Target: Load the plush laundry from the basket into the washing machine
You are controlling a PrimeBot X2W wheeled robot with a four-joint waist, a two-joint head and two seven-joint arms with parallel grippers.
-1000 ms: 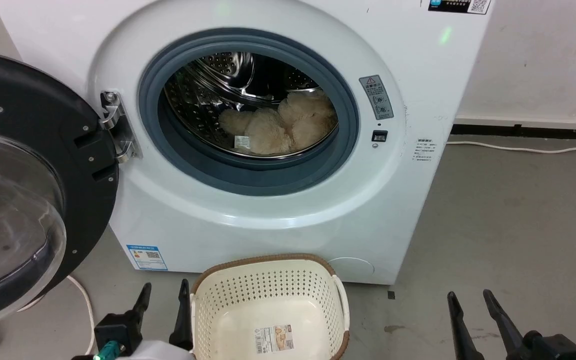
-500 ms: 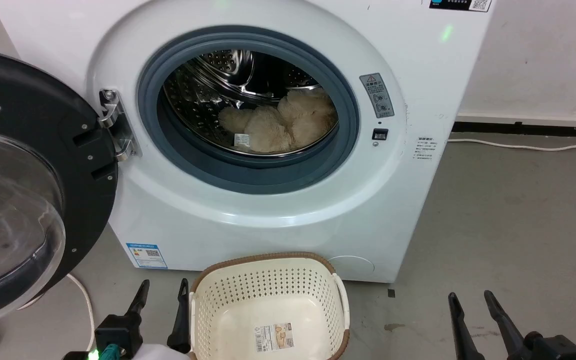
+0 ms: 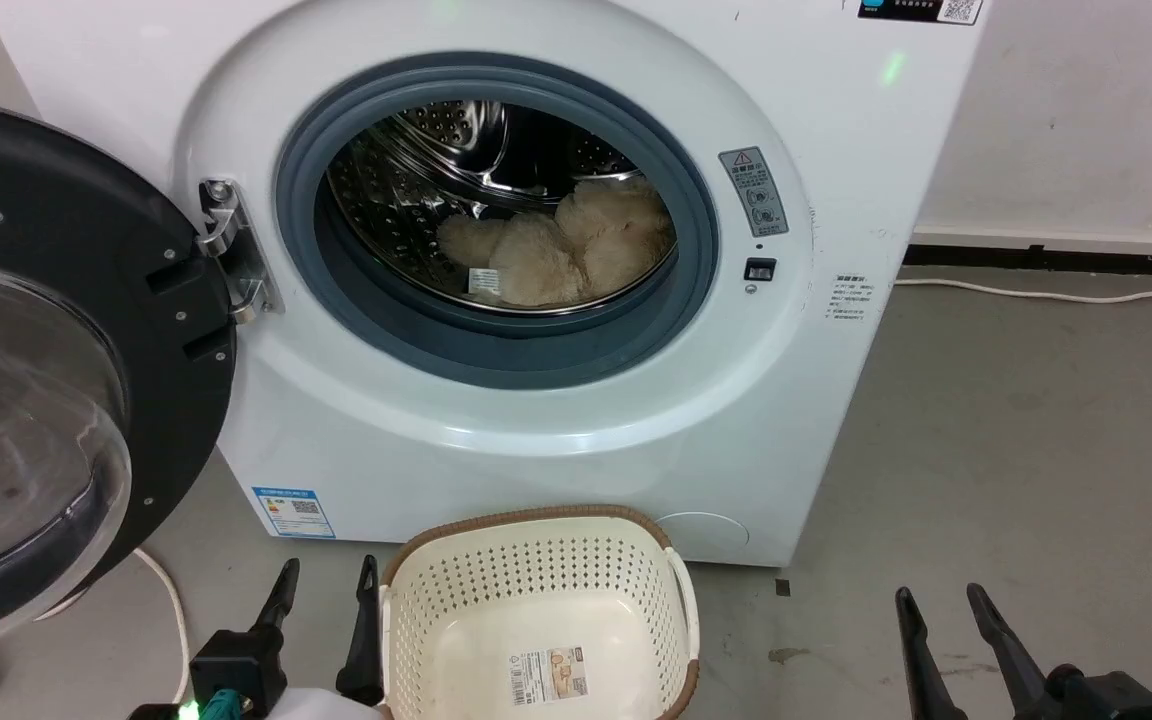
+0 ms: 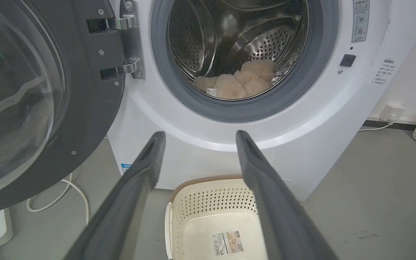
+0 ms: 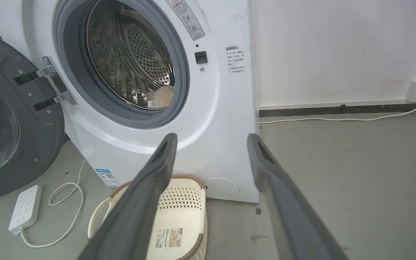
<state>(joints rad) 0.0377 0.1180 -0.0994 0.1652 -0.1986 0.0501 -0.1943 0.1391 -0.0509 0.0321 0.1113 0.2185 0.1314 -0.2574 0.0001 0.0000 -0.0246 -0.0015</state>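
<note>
grey floor underfoot. left gripper held spread, nothing clasped, just beside basket. right gripper likewise spread, nothing touched, well apart from basket. basket set before washing machine, door swung wide. plush laundry lodged in drum.

- The washing machine is white, with a grey ring round its hole.
- Its drum is shiny silver, dotted all over with little holes.
- The door has a black rim and see-through glass.
- The plush laundry is fluffy cream-beige with a white tag.
- The basket is cream with rows of tiny holes, a brown woven-look rim and white handles.
- The left gripper and right gripper have dark fingers.
- The floor is grey.
- The wall is white with a black strip along its bottom edge.
</note>
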